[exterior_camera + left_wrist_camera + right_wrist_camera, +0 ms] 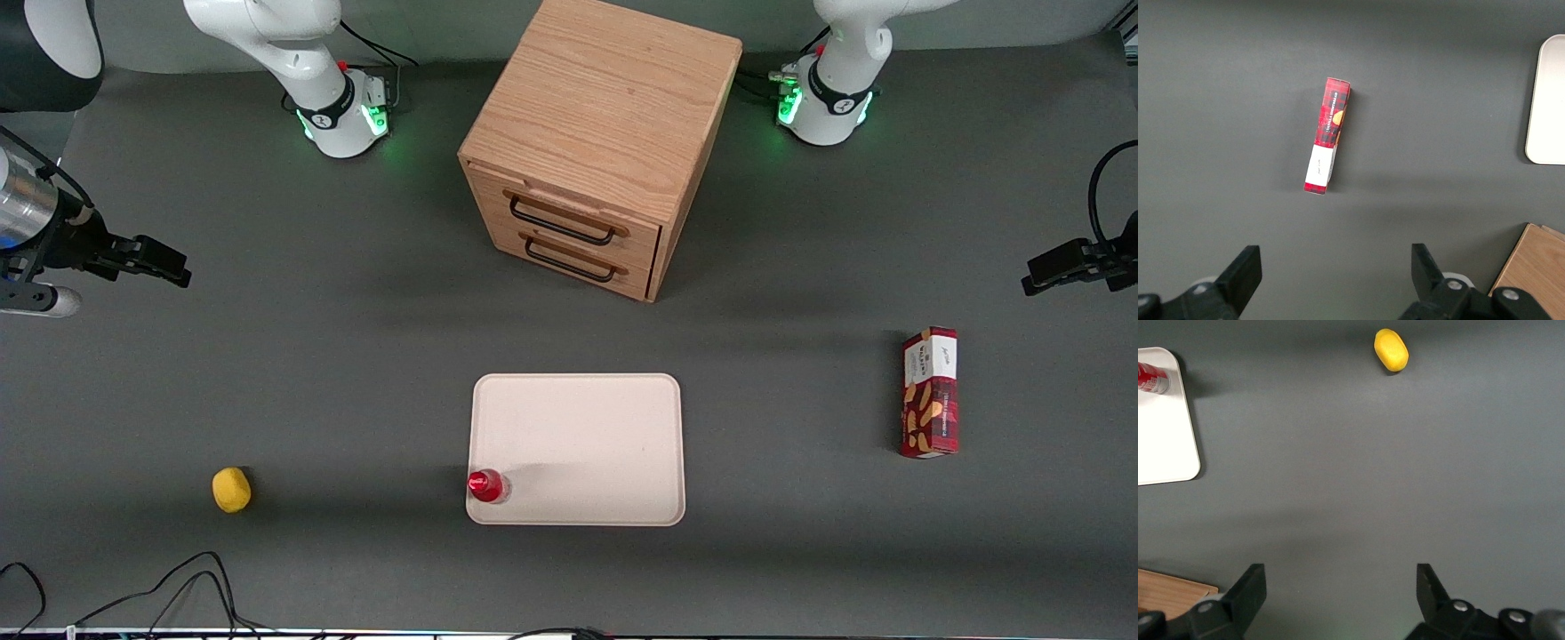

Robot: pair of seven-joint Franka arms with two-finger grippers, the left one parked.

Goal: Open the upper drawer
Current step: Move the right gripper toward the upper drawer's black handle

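Two drawers (569, 233), one tray (578, 444), one lemon (231, 490)

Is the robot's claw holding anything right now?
No, nothing. The claw is open and empty, up over bare table toward the working arm's end, apart from the light oak upper drawer with its black handle.

robot lab | 2 bench-mounted arm bases (342, 120) | grey mat tabletop (356, 373) | loose cables (178, 587)

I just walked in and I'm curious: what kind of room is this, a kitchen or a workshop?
Likely a robot test lab: two white arm bases bolted to a grey table, a lone oak cabinet whose upper drawer is shut, and loose cables. The working arm's pincer hangs open, away from it.
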